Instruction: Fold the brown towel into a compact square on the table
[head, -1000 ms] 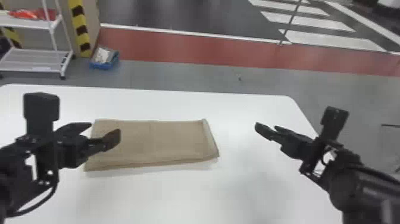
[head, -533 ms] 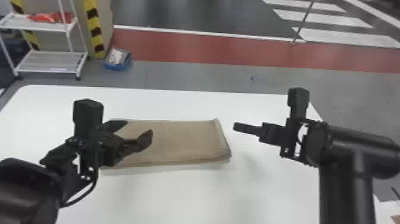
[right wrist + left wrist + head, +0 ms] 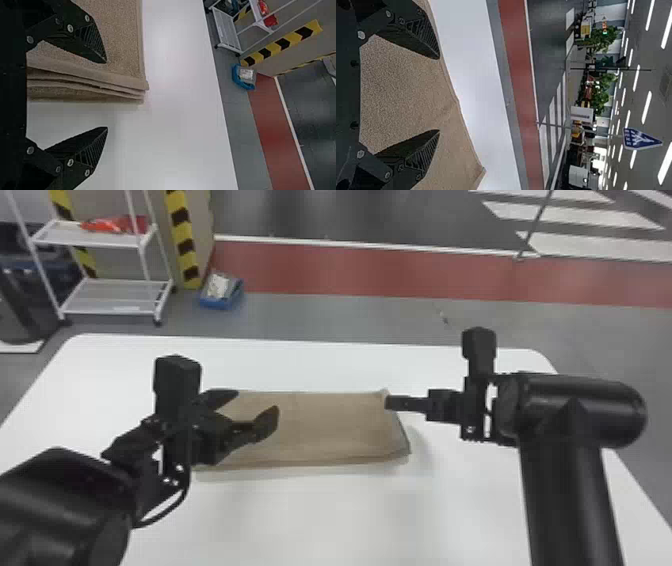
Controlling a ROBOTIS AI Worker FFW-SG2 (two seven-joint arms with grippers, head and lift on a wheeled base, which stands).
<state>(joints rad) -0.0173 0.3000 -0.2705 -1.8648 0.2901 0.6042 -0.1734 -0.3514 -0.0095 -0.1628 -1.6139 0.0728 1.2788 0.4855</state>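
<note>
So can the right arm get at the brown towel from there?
Probably yes: its fingers look open, on either side of the right edge of the brown towel, and nothing visible blocks them.

We see bright light all through the room. In the left wrist view, long, thin white ceiling lamps (image 3: 646, 107) shine in rows, and some glow so strongly that we see them as plain white. The smooth white table with rounded corners (image 3: 340, 520) throws back much light, with soft pale patches on its top. By the right end of the flat, folded brown cloth towel (image 3: 325, 425) we see a faint, soft shadow, and its layers have dark gaps. The round, shiny black right arm (image 3: 582, 410) has a dull gleam.
</note>
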